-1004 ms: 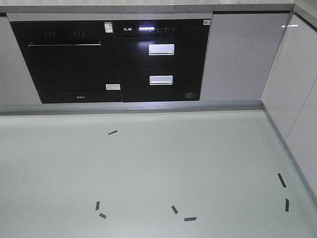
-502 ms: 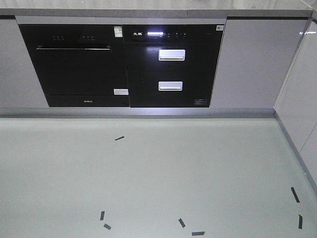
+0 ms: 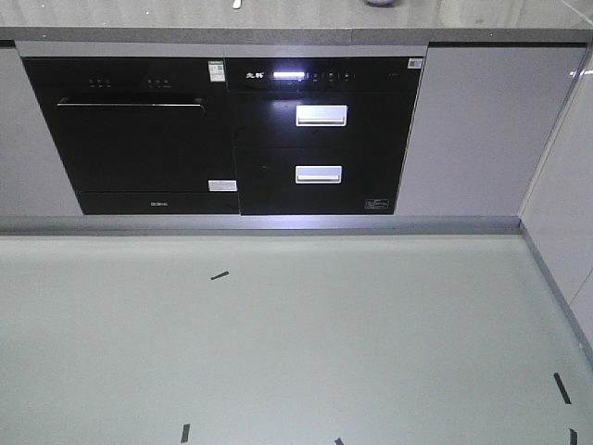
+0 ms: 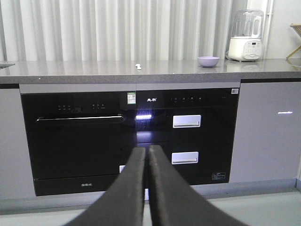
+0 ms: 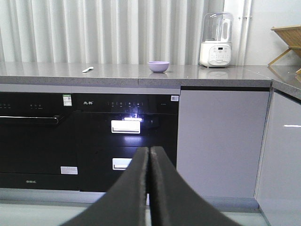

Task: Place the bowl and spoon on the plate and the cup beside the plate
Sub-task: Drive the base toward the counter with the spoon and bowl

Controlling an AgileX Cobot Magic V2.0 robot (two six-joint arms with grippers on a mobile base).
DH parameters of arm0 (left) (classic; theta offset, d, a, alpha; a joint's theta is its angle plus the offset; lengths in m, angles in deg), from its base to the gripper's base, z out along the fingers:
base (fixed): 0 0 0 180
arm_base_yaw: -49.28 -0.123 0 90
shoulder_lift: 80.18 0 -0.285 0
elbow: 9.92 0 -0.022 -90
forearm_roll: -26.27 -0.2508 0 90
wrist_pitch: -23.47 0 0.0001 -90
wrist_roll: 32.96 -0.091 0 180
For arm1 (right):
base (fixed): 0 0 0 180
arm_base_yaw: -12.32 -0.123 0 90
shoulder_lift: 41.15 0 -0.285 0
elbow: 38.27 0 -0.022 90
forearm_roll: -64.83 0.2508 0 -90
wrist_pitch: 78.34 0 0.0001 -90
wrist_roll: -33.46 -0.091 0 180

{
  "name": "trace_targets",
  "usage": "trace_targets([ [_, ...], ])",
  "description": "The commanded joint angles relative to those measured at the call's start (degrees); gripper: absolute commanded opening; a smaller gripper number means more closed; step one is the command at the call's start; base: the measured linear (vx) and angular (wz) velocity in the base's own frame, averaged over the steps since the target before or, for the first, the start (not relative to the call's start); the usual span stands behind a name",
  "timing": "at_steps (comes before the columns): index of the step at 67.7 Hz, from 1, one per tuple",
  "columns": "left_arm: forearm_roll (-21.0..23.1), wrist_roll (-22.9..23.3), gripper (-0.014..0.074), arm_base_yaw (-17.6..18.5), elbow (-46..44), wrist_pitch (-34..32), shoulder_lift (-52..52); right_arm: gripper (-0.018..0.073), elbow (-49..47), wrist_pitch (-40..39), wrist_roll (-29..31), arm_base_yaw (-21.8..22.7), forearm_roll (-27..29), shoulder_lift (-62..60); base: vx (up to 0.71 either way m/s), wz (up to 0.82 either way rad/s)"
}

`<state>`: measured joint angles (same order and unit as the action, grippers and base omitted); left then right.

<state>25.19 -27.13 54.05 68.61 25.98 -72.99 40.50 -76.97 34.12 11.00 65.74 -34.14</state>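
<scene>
Countertop (image 4: 94, 71) carries bowl (image 4: 208, 61) and spoon (image 4: 138, 67), cropped in front view.

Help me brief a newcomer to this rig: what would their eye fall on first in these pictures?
First, the black built-in appliances under the grey countertop, a lit display strip glowing at their top. Next, filling each wrist view's foreground, the left gripper and right gripper, both pressed shut. Then the lilac bowl on the countertop, the small pale spoon lying apart to its left.

Black oven (image 3: 130, 139), taped floor (image 3: 278, 343), possibly bowl (image 3: 377, 2)
</scene>
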Motion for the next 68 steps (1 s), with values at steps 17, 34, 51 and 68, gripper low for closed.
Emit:
trace_targets([
  [17,0.02,0.11,-0.0006,-0.2,-1.01,-4.22,-0.83,-0.0011,0.57,-4.54,0.58,0.41,-0.05,-0.34,0.16,-0.06],
  [34,0.02,0.11,-0.0006,-0.2,-1.01,-4.22,-0.83,-0.0011,0.57,-4.54,0.58,0.41,-0.05,-0.34,0.16,-0.06],
  [51,0.02,0.11,-0.0006,-0.2,-1.01,-4.22,-0.83,-0.0011,0.57,-4.42,0.58,0.41,-0.05,-0.34,0.17,-0.07],
  [68,0.02,0.11,-0.0006,-0.2,-1.01,-4.22,-0.83,-0.0011,0.57,-4.42,0.58,0.41,-0.05,-0.34,0.19,-0.06],
])
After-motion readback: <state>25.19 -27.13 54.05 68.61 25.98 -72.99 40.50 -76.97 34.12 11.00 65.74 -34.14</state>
